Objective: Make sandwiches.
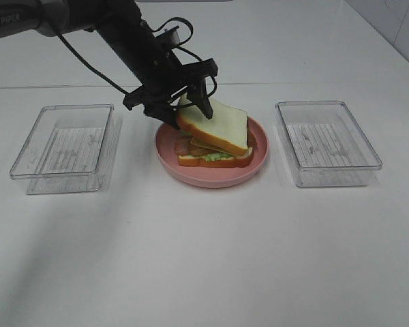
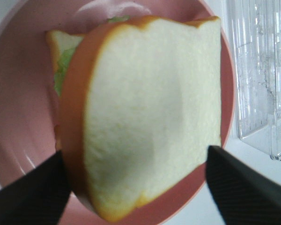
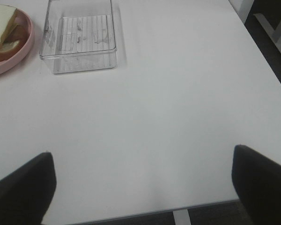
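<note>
The sandwich stack sits on the pink plate [image 1: 204, 176]: a bottom bread slice [image 1: 215, 161], green lettuce [image 1: 218, 156], bacon [image 1: 184, 144] and yellow cheese [image 1: 204, 144]. A top bread slice [image 1: 215, 126] lies tilted on the stack, its end nearest the gripper raised. My left gripper [image 1: 187, 109] hovers over that raised end. In the left wrist view its fingers [image 2: 28, 192] stand wide on either side of the slice [image 2: 150, 117], with lettuce [image 2: 63, 70] showing beneath. My right gripper [image 3: 143, 187] is open over bare table, nothing between its fingers; the exterior high view does not show it.
An empty clear tray [image 1: 65, 139] stands left of the plate and another [image 1: 327, 139] right of it. The right wrist view shows that right tray [image 3: 79, 35], the plate's edge [image 3: 14, 58] and the table's near edge.
</note>
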